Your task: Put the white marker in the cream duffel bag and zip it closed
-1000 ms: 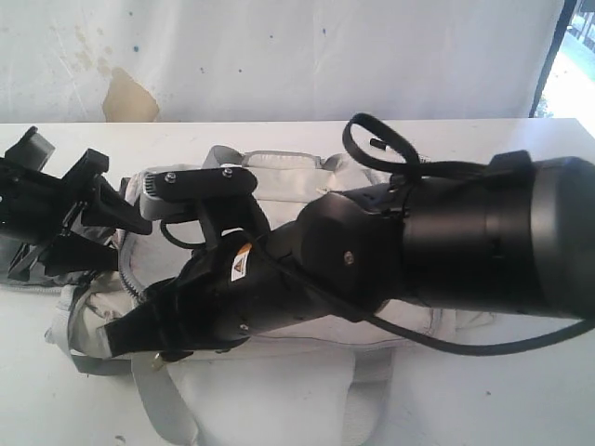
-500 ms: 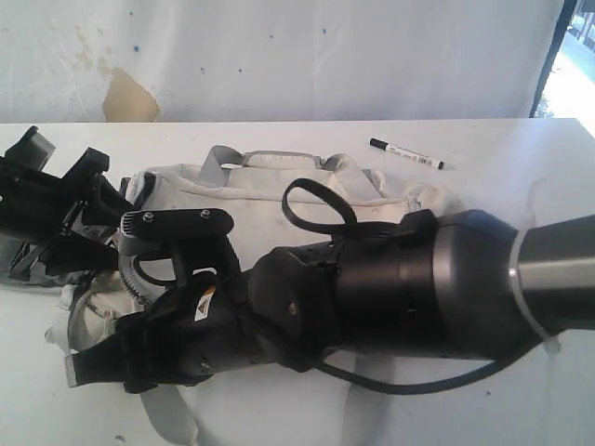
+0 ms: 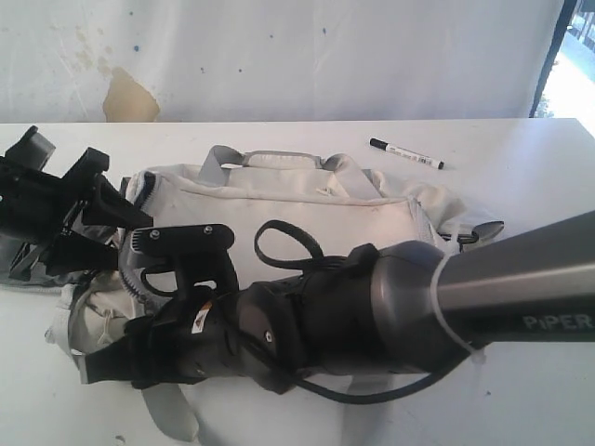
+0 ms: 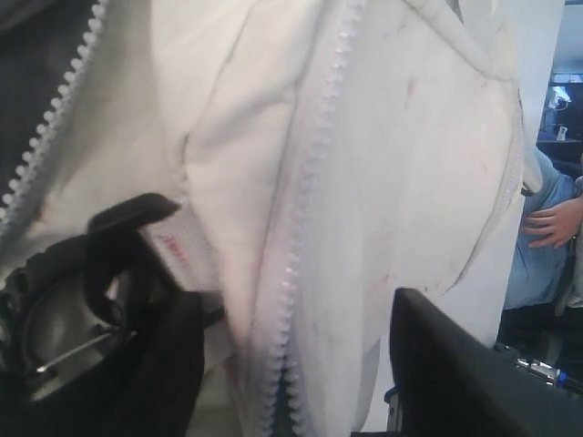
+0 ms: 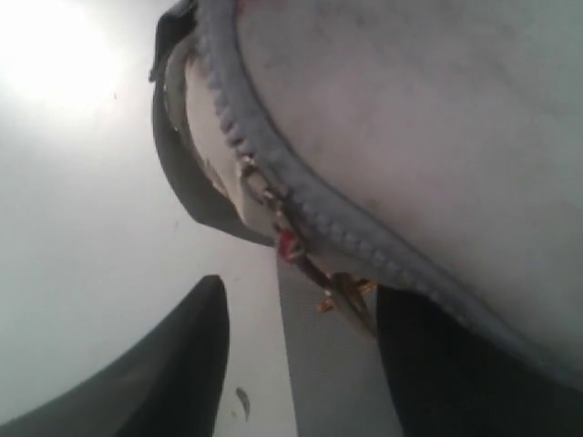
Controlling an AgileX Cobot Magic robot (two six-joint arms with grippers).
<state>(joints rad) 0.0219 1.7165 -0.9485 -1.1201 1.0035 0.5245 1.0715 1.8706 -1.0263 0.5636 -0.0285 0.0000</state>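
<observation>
We see the main risk in the order of steps. The white marker (image 3: 406,154) lies on the table (image 3: 535,395) beyond the far side of the cream duffel bag (image 3: 307,200), well apart from both arms, while the right gripper (image 5: 302,314) is down at the bag's left end with its 2 fingers spread and nothing clamped. The small gold zipper pull (image 5: 332,291) and a grey strap sit in the gap between them. If we closed on that pull and ran it along now, the bag would be shut with the marker outside. The pull is tiny and the fabric slack, so the grip could slip off, or loose cloth could bunch into the teeth and jam. The left gripper (image 4: 287,364) also stands wide. A fold of bag with a line of zipper teeth runs between its fingers, and we see no pinch on it, so nothing braces that end against a tug. The right arm lies across the bag's near side and hides much of the opening. Around the scene are the bag's grey carry handle (image 3: 274,158), a stained white backdrop (image 3: 125,98), and a bystander's hand (image 4: 551,223) in the left wrist view.
</observation>
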